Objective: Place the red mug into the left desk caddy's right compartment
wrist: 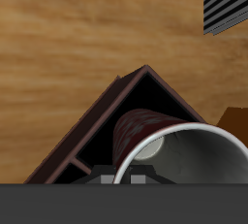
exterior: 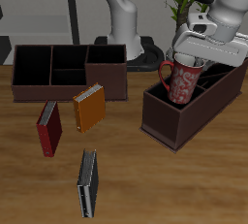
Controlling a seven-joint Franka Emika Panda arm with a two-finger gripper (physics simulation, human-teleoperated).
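Note:
My gripper (exterior: pixel 191 63) is shut on the rim of the red mug (exterior: pixel 181 82) and holds it slightly tilted, open end up, over the left desk caddy (exterior: pixel 167 123), the dark maroon box that lies diagonally. The mug's base is at about rim height over the large squarish section (exterior: pixel 167 100) at the caddy's end nearer the table's front edge. In the wrist view the mug's speckled red side (wrist: pixel 145 131) and pale inside (wrist: pixel 194 165) hang over a corner of that dark section (wrist: pixel 116 121). Whether the mug touches the caddy cannot be told.
A like caddy (exterior: pixel 107 75) stands square to the edge farther along the table. A red book (exterior: pixel 48 128), an orange book (exterior: pixel 88 108) and a black book (exterior: pixel 87 184) lie in front of it. The black book (wrist: pixel 228 3) also shows in the wrist view.

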